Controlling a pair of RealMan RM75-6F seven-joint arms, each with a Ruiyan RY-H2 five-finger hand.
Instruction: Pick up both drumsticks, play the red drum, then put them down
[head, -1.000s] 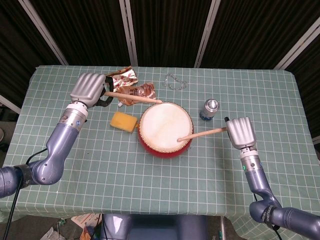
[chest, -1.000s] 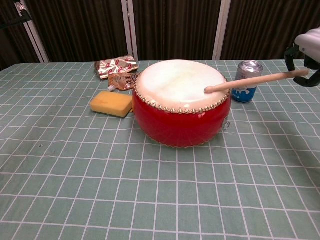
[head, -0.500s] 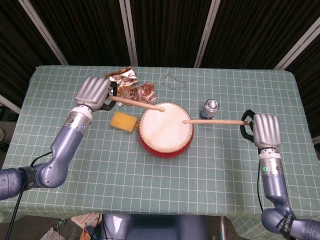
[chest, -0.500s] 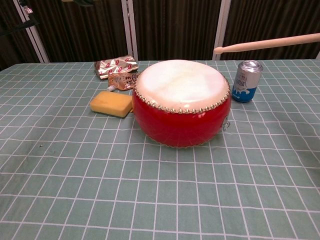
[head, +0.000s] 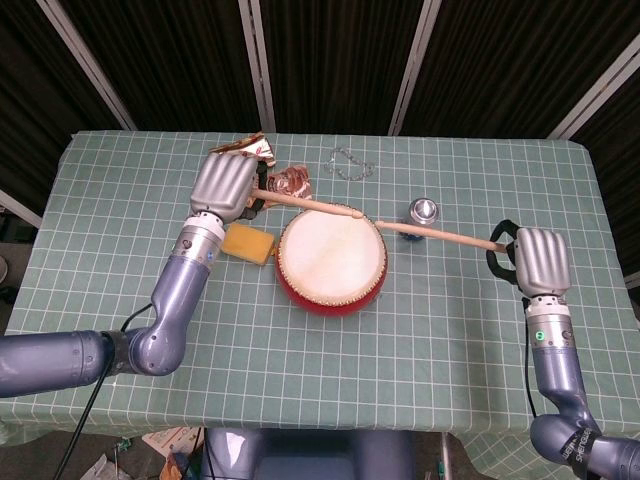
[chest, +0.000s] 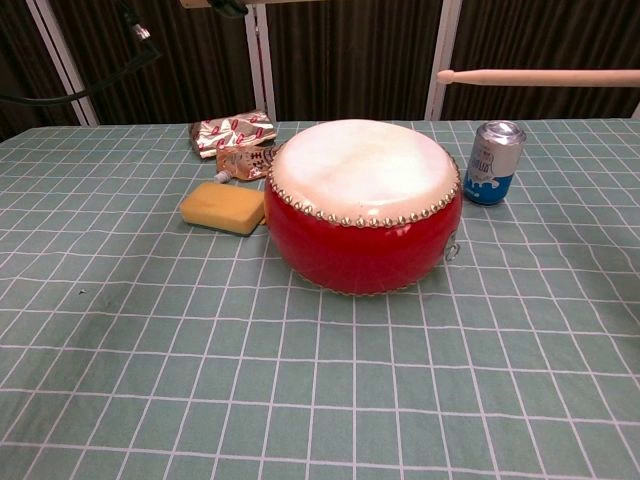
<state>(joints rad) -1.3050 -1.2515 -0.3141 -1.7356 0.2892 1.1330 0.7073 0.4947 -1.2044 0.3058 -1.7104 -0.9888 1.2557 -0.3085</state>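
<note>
Where half a second ago my left robot hand (head: 226, 185) sat further out over the foil packets, it now lies closer to the red drum (head: 331, 258), and its drumstick (head: 312, 204) reaches over the drum's far rim, tip near the rim's right end. My fingers are curled around the stick's butt. My right robot hand (head: 540, 262) has risen; it grips the second drumstick (head: 440, 235), whose tip has drawn back off the drumhead and now hangs past the drum's right edge, crossing in front of the blue can (head: 422, 211). In the chest view that stick (chest: 540, 77) is a level pale bar high above the can (chest: 494, 162), well clear of the drum (chest: 362, 205).

The drum stands on the counter (head: 130, 270) between my two arms. It is a squat barrel with a glossy red shell, a smooth cream skin and a ring of small brass studs around the rim. Both sticks are plain light wood, slender, with rounded tips. The counter wears a soft green cloth gridded in white. Just left of the drum lies a yellow sponge (chest: 223, 207), a porous block with rounded corners. Behind it sit crinkled foil packets (chest: 234, 131) printed red and gold. The can is smooth metal with a silver top. A small clear ring-shaped thing (head: 347, 163) lies near the far edge.
</note>
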